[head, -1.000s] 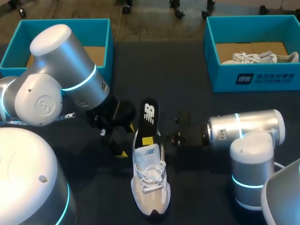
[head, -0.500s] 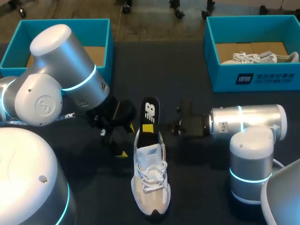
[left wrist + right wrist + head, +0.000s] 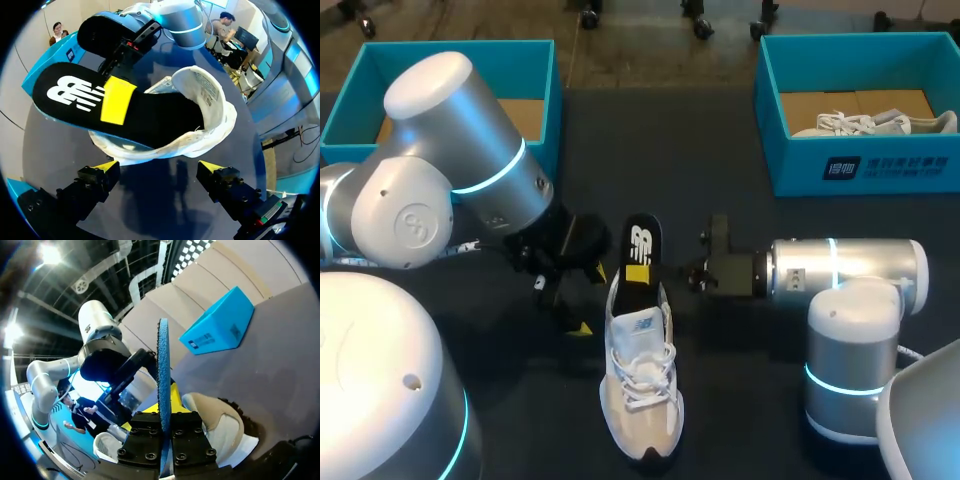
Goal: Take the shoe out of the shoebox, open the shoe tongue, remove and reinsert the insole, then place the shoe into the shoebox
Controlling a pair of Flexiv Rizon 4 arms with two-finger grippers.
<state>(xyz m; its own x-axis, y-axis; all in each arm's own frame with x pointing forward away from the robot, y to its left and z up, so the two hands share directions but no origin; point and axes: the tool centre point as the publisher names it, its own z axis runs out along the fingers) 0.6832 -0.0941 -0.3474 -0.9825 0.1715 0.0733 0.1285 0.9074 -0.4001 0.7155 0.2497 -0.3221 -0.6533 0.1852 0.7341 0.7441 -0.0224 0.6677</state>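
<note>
Insole work is the step in hand, as I judge it. The shoe [image 3: 640,390] lies out of its box in the middle of the table [image 3: 650,150], toe toward the near edge. The insole [image 3: 640,235] sticks half out past the heel collar, pointing toward the far edge. The right gripper [image 3: 164,407] pinches the insole between its two fingers, one yellow tip lying flat on the black top face. The left gripper [image 3: 159,167] hangs spread just beside the shoe on its left, facing the opening and holding nothing.

Whether the insole is on its way out or back in I cannot tell. Either way the next move calls for a pull or push along the shoe's length. Since nothing holds the shoe, it may slide with the insole, and the left gripper is well placed to steady it.

The insole is a thin, bendy sheet, black on top with white print and blue underneath. The shoe has a soft cream upper, a padded collar, white laces and a dark sole. The shoebox [image 3: 535,60] at the far left corner is stiff teal card with a brown floor. A second box [image 3: 770,120] at the far right corner holds a spare shoe [image 3: 860,122].
</note>
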